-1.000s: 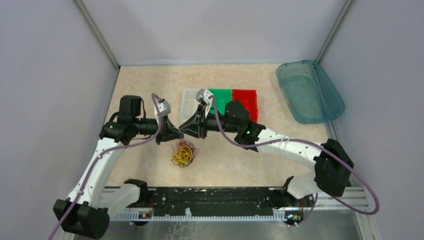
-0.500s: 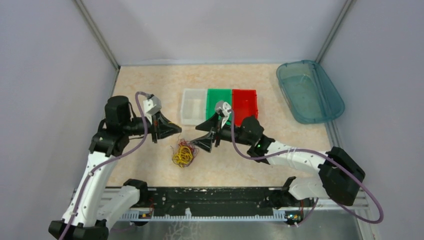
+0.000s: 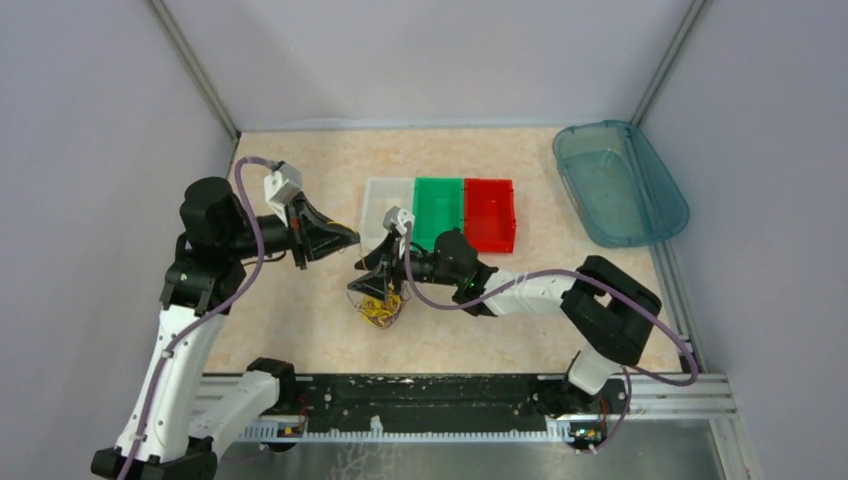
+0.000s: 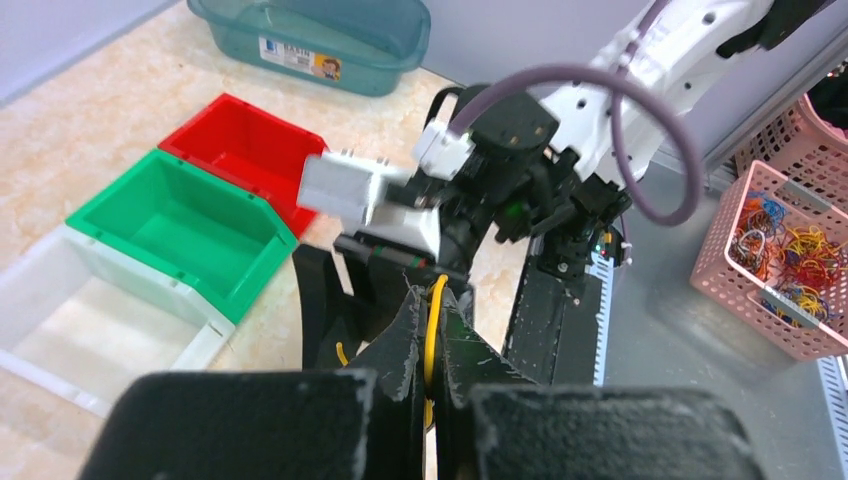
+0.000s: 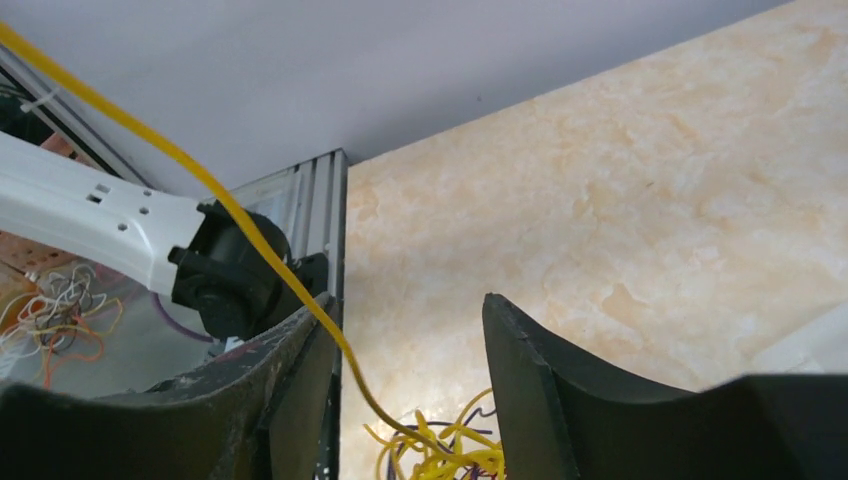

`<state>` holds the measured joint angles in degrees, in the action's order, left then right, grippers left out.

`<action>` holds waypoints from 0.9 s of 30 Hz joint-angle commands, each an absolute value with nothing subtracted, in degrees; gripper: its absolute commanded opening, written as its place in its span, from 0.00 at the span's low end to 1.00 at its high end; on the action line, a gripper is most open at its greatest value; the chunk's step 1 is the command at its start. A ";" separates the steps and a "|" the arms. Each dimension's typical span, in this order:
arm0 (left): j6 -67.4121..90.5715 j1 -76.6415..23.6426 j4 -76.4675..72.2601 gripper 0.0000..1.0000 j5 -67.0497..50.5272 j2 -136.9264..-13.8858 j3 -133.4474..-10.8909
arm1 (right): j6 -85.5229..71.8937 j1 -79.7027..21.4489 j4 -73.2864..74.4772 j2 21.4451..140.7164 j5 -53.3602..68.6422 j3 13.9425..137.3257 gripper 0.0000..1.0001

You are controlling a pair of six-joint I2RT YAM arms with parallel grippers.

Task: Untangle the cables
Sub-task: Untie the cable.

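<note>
**A:** Nearest, on the near-left side of the green bin (image 3: 438, 210)?

**B:** A small heap of cables (image 3: 383, 310), yellow, red and dark strands tangled together on the marble-patterned table (image 3: 300, 330), apart from the bin.

**A:** Directly over that heap?

**B:** The right gripper (image 3: 372, 290), fingers spread and clutching nothing, with the tangle showing below and between them from the wrist.

**A:** A little farther back, left of the green bin?

**B:** The left gripper (image 3: 350, 240), clenched on one yellow cable (image 4: 433, 320) drawn up in a line from the heap, slanting past one finger of the right gripper.

**A:** Flanking the green bin itself?

**B:** A white bin (image 3: 385, 212) touching its left side and a red bin (image 3: 490, 212) touching its right, all three in a row.

**A:** Farthest, off to the green bin's right?

**B:** A teal basin (image 3: 620, 182) near the back corner, well apart.
</note>
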<state>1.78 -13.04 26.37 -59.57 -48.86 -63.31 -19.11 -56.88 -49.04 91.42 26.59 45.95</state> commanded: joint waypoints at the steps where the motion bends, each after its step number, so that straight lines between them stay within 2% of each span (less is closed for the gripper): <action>1: 5.32 -13.13 23.89 0.00 -58.91 -48.77 -68.08 | -21.32 -57.76 -57.91 94.18 27.81 48.76 0.52; 4: 5.97 -13.20 22.59 0.00 -57.42 -48.79 -70.54 | -22.19 -58.21 -59.52 96.81 27.51 46.96 0.46; 11: 7.19 -13.18 19.09 0.00 -52.69 -49.90 -75.47 | -24.93 -58.27 -65.59 99.78 24.36 39.52 0.39; 19: 7.74 -13.21 13.03 0.00 -41.05 -50.48 -81.17 | -25.99 -58.27 -72.10 102.59 19.61 30.76 0.45; 27: 4.58 -13.12 3.91 0.00 -29.25 -51.86 -88.86 | -27.30 -58.32 -77.51 105.28 17.75 27.17 0.49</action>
<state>6.35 -13.04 14.00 -38.30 -51.83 -84.27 -26.65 -57.65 -71.92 104.14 19.25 28.53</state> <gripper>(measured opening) 0.012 0.471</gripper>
